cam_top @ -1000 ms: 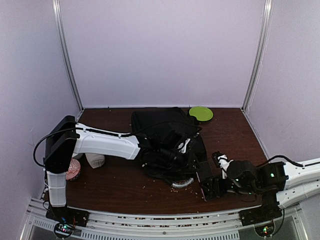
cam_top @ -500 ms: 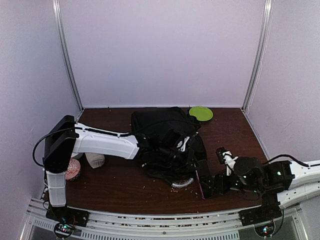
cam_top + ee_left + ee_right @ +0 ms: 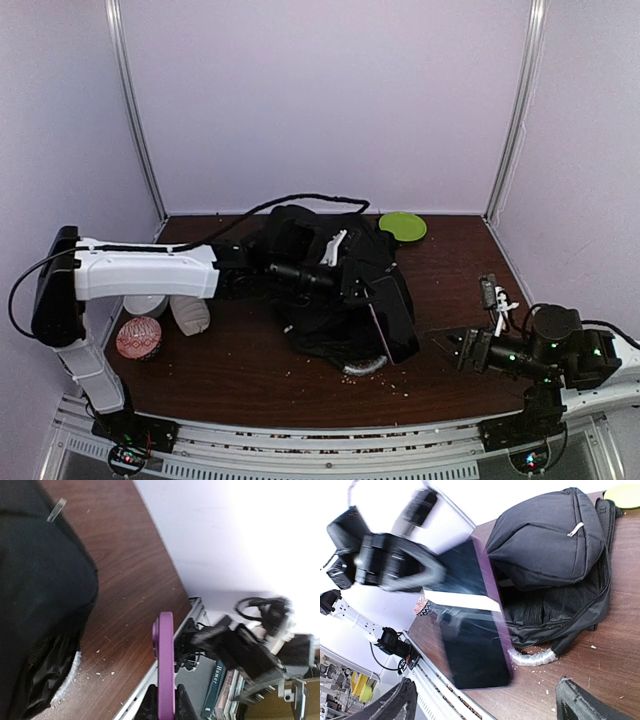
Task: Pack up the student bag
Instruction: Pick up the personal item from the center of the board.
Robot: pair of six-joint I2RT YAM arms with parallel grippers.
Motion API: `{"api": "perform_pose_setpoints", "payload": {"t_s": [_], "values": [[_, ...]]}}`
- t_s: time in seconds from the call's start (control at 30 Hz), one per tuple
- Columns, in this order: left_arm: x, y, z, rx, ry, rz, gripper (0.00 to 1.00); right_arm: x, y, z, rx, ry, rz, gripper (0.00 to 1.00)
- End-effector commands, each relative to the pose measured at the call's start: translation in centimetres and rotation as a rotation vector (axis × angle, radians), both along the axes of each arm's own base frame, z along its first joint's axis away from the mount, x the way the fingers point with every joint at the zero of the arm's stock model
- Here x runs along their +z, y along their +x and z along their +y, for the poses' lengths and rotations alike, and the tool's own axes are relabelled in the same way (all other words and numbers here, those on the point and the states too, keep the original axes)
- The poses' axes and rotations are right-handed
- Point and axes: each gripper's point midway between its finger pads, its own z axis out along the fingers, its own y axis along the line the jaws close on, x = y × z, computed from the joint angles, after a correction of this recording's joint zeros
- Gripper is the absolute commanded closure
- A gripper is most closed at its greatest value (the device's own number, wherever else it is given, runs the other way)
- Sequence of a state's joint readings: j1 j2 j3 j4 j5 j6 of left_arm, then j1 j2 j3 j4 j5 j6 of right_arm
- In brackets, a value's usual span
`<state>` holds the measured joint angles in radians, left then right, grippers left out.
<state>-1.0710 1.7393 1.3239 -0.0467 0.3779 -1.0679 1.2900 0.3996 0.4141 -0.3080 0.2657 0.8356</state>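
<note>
Black student bag (image 3: 545,545) beside left hand (image 3: 358,290) — pinching purple-edged tablet (image 3: 392,322), right hand (image 3: 452,350) spread, apart.

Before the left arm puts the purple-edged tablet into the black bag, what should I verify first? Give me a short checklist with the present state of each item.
1. Left claw shut on the purple-edged tablet: ok.
2. Right claw open and apart from the tablet: ok.
3. Tablet inside the student bag: not ok; it hangs at the bag's near right side.
4. Bag opening wide enough: cannot tell; folds of fabric hide it.
5. Green disc away from the path: ok; it lies behind the bag.
</note>
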Motion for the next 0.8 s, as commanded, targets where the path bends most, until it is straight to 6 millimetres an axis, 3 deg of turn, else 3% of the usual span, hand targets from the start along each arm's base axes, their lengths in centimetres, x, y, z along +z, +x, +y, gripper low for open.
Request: {"api": "perform_pose_setpoints", "payload": {"t_s": [0.0,0.3,0.4,0.6,0.77], "values": [[7.7,-2.0,1.6,-0.087,-0.201,-0.201,1.00,2.4,-0.8,0.5,0.053,0.140,-0.012,0.05],[12.3,-6.5,5.5,-0.242,-0.396,-0.403,1.00,7.1,-4.3,4.9,0.330,0.319,-0.032,0.11],[12.8,-6.9,6.2,-0.248,-0.409,-0.438,1.00,8.4,-4.9,6.0,0.377,0.355,-0.028,0.19],[14.1,-7.4,6.3,-0.273,-0.457,-0.468,1.00,8.7,-5.1,8.2,0.424,0.348,-0.002,0.36],[14.8,-7.7,6.3,-0.285,-0.488,-0.480,1.00,9.7,-5.2,8.9,0.445,0.368,0.000,0.53]]}}
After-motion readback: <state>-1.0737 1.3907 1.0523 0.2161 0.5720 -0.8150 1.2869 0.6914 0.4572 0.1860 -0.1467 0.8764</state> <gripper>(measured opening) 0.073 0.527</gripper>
